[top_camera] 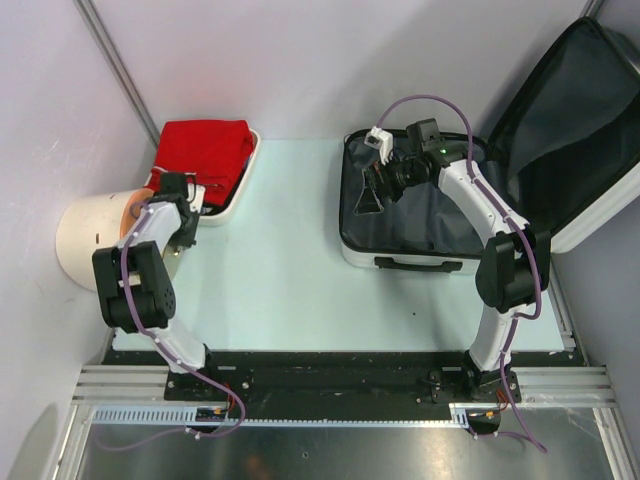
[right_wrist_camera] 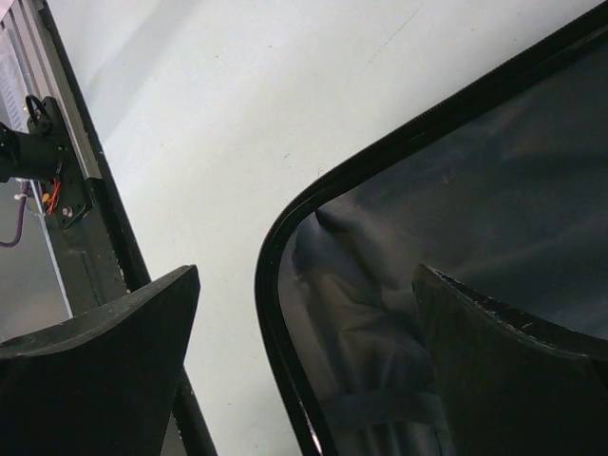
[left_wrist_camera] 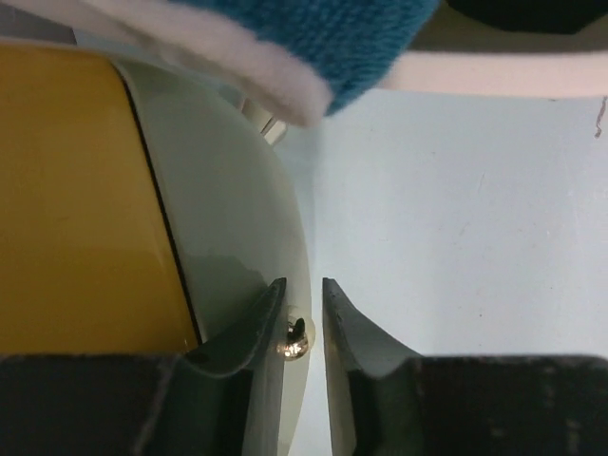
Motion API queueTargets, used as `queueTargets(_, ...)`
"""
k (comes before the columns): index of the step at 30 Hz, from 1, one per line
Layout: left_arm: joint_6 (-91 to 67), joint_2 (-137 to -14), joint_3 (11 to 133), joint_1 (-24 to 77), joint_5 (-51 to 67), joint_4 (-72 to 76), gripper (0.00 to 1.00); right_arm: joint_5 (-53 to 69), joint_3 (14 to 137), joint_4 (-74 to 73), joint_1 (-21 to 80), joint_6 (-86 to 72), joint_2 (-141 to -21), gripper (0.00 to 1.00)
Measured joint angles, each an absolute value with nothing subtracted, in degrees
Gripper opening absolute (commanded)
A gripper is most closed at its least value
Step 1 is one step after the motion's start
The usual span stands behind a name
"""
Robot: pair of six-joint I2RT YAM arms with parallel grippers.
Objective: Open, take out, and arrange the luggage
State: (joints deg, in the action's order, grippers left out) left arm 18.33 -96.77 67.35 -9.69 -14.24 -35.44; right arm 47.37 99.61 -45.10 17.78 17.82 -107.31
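The luggage (top_camera: 400, 262) lies open at the right of the table, its lid (top_camera: 580, 110) leaning back against the right wall, dark lining up. No contents show on the lining. My right gripper (top_camera: 370, 195) is open and empty over the suitcase's front left corner. In the right wrist view the right gripper (right_wrist_camera: 306, 271) straddles the black rim (right_wrist_camera: 275, 247), one finger over the table and one over the lining (right_wrist_camera: 494, 171). My left gripper (top_camera: 190, 200) hangs at the far left, away from the luggage, its jaws almost together at a gold knob.
A cream cylinder (top_camera: 90, 240) with an orange end lies at the left edge, right beside the left gripper (left_wrist_camera: 304, 294); its wall (left_wrist_camera: 228, 190) fills the left side of the left wrist view. A cream tub (top_camera: 245, 185) holds red cloth (top_camera: 205, 150). Blue-and-white fabric (left_wrist_camera: 351, 38) hangs over the tub's rim (left_wrist_camera: 503, 76).
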Motion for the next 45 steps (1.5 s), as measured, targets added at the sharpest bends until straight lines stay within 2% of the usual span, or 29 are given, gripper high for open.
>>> queueTargets(3, 19.7, -96.5, 67.4, -9.2, -12.3, -35.9, 0.45, 47.4, 99.6, -45.1, 17.8, 17.8, -107.3, 1.0)
queueTargets(4, 20.5, -96.1, 67.4, -8.6, -11.7, -36.4, 0.55, 47.4, 99.6, -45.1, 17.8, 17.8, -107.3, 1.0)
queueTargets(6, 22.2, -94.2, 67.1, -7.0, -10.5, -36.6, 0.66, 47.4, 99.6, -45.1, 17.8, 17.8, -107.3, 1.0)
queueTargets(7, 23.5, -92.4, 66.8, -5.6, -10.3, -36.5, 0.76, 47.4, 99.6, -45.1, 17.8, 17.8, -107.3, 1.0)
queueTargets(9, 25.4, -87.4, 66.8, -2.7, -9.9, -36.5, 0.84, 47.4, 99.6, -45.1, 17.8, 17.8, -107.3, 1.0)
queueTargets(12, 26.1, -81.1, 69.8, 1.3, -9.0, -38.8, 0.86, 47.4, 99.6, -45.2, 17.8, 17.9, -107.3, 1.0)
queueTargets(15, 25.9, -80.5, 78.4, 2.5, -9.2, -41.4, 0.91, 47.4, 99.7, -45.3, 17.8, 18.1, -107.3, 1.0)
queueTargets(21, 22.5, -80.5, 91.8, -4.4, -10.7, -45.2, 0.96, 47.3, 100.4, -46.0, 17.9, 19.0, -107.3, 1.0)
queueTargets(32, 13.7, -69.1, 88.8, -21.7, -9.9, -52.2, 1.0, 46.2, 104.6, -49.9, 18.3, 20.8, -107.8, 1.0)
queueTargets(37, 12.9, -64.0, 82.9, -28.8, -2.0, -53.4, 1.0, 45.7, 110.4, -53.0, 19.4, 22.0, -110.7, 1.0)
queueTargets(45, 14.7, -65.1, 76.9, -37.9, 10.5, -54.1, 1.0, 45.1, 112.5, -56.1, 20.9, 22.8, -113.4, 1.0)
